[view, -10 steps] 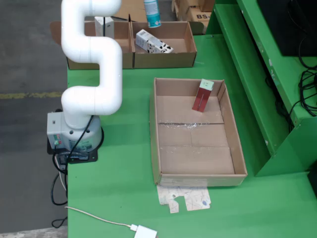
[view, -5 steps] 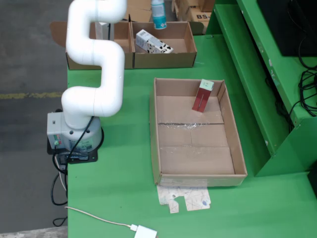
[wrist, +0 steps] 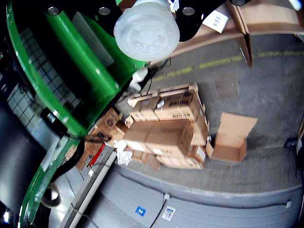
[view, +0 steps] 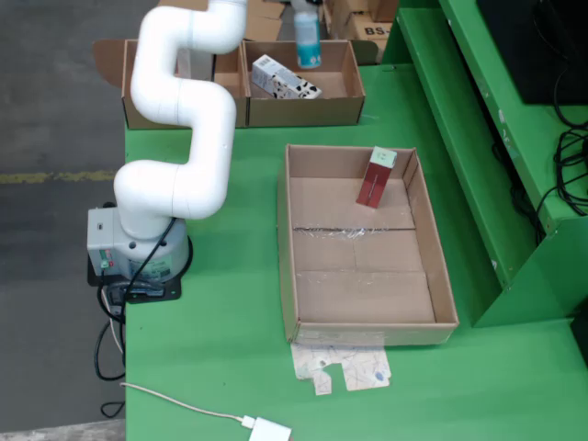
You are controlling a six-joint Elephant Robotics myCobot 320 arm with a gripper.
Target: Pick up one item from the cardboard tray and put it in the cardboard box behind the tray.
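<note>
My hand (view: 307, 7) grasps 1 blue-and-white bottle (view: 308, 46) upright, long axis vertical, base down, above the cardboard box (view: 303, 108).

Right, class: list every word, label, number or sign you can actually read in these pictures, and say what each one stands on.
"BS...": brown carton at the top edge of the fixed view; the rest is cut off.
Red carton in the cardboard tray: print too small.
Black-and-white carton: pattern only.
Stacked cartons in the gripper view: labels blurred.

Upright blue-white bottle (view: 308, 41) above rear cardboard box (view: 354, 87).
</note>
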